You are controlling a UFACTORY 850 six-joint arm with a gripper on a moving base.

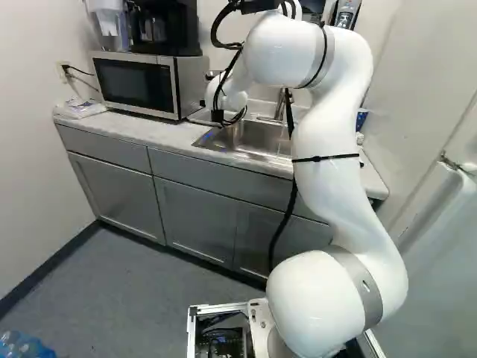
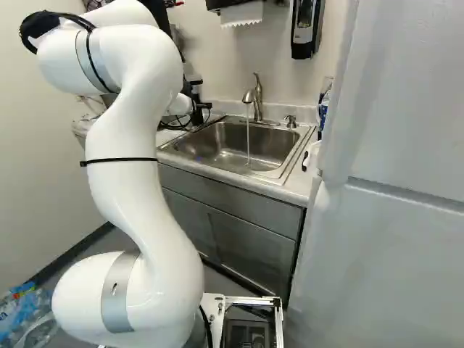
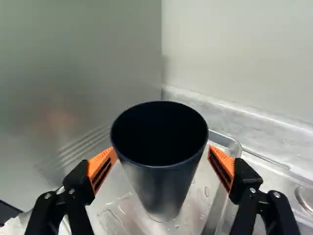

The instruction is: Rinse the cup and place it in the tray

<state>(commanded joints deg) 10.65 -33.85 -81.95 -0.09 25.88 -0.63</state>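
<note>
The black pincer (image 3: 163, 152) stands spread, its orange ribbed pads (image 3: 102, 168) flanking the tapered, smooth dark cup (image 3: 161, 161) without a clear squeeze. The cup appears upright in the shiny, droplet-spotted metal tray (image 3: 215, 215) ahead. This looks like the release after rinsing, so the next move wants a straight retreat, clear of the rim. Beside the pincer, water runs from the curved metal tap (image 2: 257, 94) into the steel sink (image 2: 225, 156).

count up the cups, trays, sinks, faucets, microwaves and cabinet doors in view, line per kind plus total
Cup: 1
Tray: 1
Sink: 1
Faucet: 1
Microwave: 1
Cabinet doors: 3
Total: 8
</note>
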